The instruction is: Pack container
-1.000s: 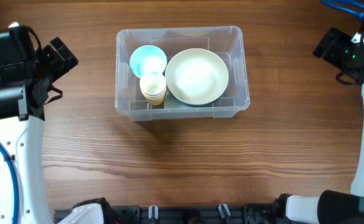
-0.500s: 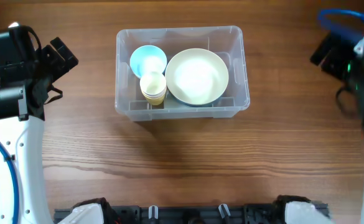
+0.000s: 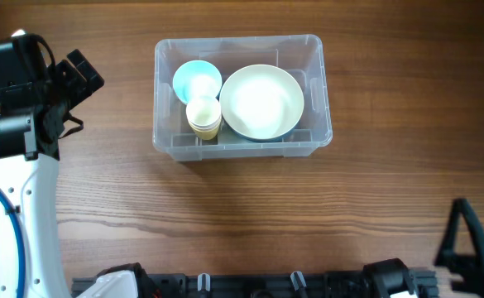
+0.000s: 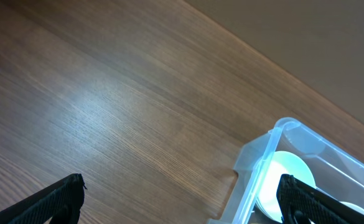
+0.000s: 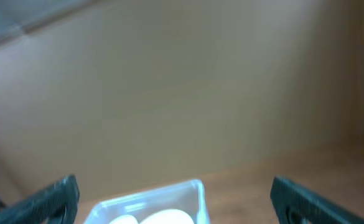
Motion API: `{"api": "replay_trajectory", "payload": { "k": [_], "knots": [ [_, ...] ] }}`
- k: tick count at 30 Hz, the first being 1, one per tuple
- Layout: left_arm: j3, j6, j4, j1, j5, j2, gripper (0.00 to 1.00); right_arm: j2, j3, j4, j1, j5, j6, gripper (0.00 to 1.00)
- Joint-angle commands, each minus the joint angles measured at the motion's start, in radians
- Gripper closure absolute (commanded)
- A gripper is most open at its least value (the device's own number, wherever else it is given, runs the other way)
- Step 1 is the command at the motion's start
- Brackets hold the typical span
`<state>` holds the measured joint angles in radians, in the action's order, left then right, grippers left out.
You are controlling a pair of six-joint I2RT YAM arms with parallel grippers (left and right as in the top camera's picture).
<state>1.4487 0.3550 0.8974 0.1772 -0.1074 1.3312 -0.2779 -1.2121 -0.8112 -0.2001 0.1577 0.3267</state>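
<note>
The clear plastic container (image 3: 322,91) stands at the far middle of the table. It holds a light-blue bowl (image 3: 194,76), a stack of cream cups (image 3: 203,114) and a large cream bowl (image 3: 261,101). My left gripper (image 3: 84,73) hangs left of the container, open and empty. The left wrist view shows the gripper (image 4: 182,196) open, with the container's corner (image 4: 275,140) and the blue bowl (image 4: 289,182) at lower right. My right gripper (image 3: 462,232) is at the near right edge. The blurred right wrist view shows it (image 5: 173,184) open and empty, facing the container (image 5: 197,190).
Bare wooden tabletop (image 3: 242,215) lies in front of the container and on both sides of it. A black rail (image 3: 250,285) runs along the near edge. The left arm's white link (image 3: 26,215) stands at the left edge.
My right arm has swung from the far right corner down to the near right corner. The left arm and the container's contents have not moved.
</note>
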Motion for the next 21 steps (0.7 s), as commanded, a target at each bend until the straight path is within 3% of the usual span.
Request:
{"api": "replay_trajectory", "payload": {
  "k": [1,2,8,12,21],
  "knots": [
    [0.005,0.005,0.001,0.006,-0.006,-0.007,0.00,0.118,0.323,0.208,0.044,0.001,-0.036,0.00],
    [0.005,0.005,0.001,0.006,-0.006,-0.007,0.00,0.154,0.460,0.339,0.057,-0.048,-0.038,0.00],
    [0.005,0.005,0.001,0.006,-0.006,-0.007,0.00,0.209,0.860,0.745,0.104,-0.246,-0.107,0.00],
    [0.005,0.005,0.001,0.006,-0.006,-0.007,0.00,0.246,0.989,0.789,0.142,-0.365,-0.254,0.00],
    [0.005,0.005,0.001,0.006,-0.006,-0.007,0.00,0.274,1.145,0.780,0.163,-0.255,-0.214,0.00]
  ]
}}
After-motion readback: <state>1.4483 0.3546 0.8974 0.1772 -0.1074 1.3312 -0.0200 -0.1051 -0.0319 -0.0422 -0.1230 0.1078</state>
